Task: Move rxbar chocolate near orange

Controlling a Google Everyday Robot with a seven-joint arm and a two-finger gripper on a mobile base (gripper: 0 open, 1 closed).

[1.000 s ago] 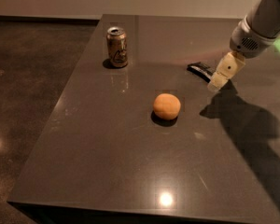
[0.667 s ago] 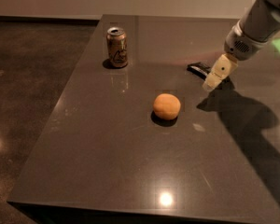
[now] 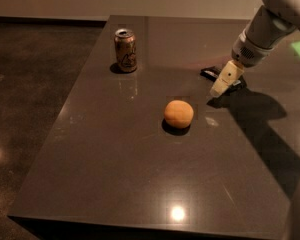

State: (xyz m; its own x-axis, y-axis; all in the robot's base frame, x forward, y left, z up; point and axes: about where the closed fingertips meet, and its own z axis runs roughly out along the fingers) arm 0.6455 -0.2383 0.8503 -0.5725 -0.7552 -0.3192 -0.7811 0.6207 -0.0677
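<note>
There is one rxbar chocolate point(image 3: 208, 73). It lies flat on the dark table point(image 3: 115, 159), at the far right side, and only its dark left end and a bit of its right end show; the rest is hidden behind the gripper point(image 3: 217, 90). There is one orange point(image 3: 178, 113) near the middle of the table, in front and to the left of the bar, apart from it. One gold-brown can point(image 3: 125, 50) stands upright far back on the left.

The gripper points down and to the left, directly in front of the bar, with its pale tip low over the table. The claw is open; whether it touches the bar cannot be told.

Compared with a second ago, the gripper has shifted a little to the left, toward the orange. The bar, the orange and the can have stayed where they were.
</note>
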